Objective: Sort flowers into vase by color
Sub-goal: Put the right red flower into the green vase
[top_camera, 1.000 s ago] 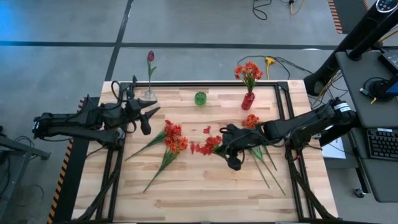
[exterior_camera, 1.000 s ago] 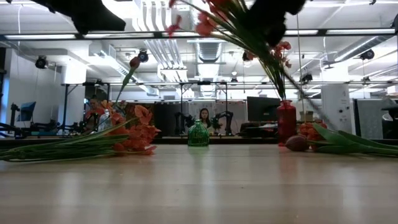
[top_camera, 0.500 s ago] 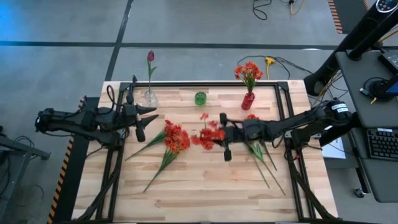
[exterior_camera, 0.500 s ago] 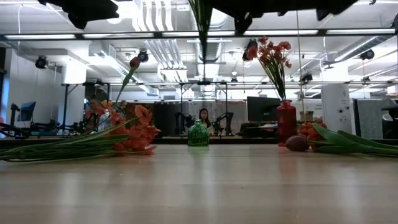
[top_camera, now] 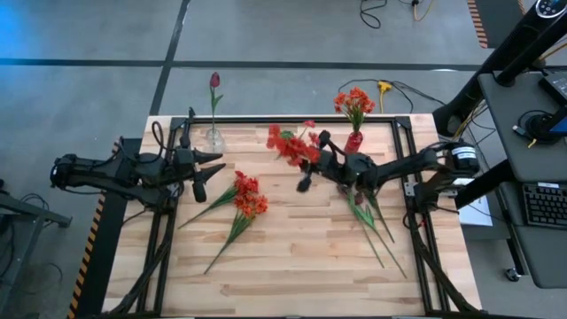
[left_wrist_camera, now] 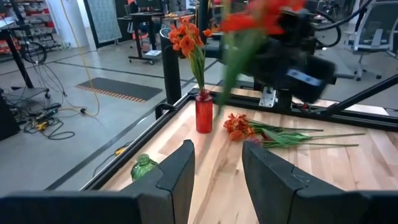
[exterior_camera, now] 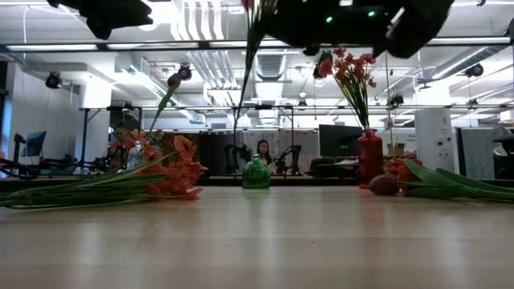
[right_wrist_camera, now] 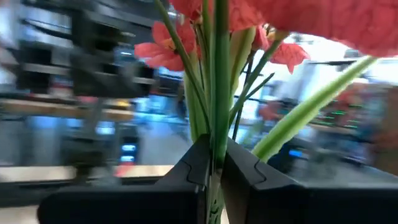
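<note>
Wooden worktop (top_camera: 292, 266) carried the scene. A red flower bunch (top_camera: 288, 143) was clenched by the right end effector (top_camera: 312, 168), stem running back toward it, blooms just beside the green vase (exterior_camera: 256, 172); the left end effector (top_camera: 205, 168) waited released, farther off.

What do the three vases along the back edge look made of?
Clear vase: see-through, likely glass. Green vase: translucent and faceted, glass or clear plastic. Red vase: glossy, translucent red with highlights, glass or plastic. The right tool carries a red flower bunch.
</note>
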Available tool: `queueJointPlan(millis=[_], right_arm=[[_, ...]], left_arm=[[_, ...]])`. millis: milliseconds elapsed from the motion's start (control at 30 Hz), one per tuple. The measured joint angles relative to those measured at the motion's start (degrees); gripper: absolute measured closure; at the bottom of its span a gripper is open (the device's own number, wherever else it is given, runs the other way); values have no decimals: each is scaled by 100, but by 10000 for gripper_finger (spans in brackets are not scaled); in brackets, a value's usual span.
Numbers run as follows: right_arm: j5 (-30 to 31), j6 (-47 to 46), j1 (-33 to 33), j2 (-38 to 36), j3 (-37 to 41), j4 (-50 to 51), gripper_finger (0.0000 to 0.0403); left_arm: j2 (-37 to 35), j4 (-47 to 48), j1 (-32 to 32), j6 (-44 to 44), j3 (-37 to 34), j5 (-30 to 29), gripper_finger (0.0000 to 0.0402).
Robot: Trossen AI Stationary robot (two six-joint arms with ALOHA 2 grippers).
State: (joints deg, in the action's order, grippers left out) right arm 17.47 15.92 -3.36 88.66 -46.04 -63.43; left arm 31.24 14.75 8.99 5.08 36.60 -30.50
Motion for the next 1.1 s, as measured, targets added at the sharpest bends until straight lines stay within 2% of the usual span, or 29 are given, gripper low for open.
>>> queueJointPlan(millis=[167, 367, 733, 1100], right_arm=[[966, 132, -321, 551, -515, -35, 385], [1687, 392, -591, 955, -1135, 23, 385], [1875, 12, -847, 1255, -1525, 670, 385], [1873, -39, -961, 1389, -1535, 677, 385]], left_arm=[[0, 65, 0, 0, 0, -4, 283], [-25, 207, 0, 1, -1, -11, 283], [-57, 264, -2, 20, -2, -50, 283], [-59, 288, -2, 20, -2, -50, 283]])
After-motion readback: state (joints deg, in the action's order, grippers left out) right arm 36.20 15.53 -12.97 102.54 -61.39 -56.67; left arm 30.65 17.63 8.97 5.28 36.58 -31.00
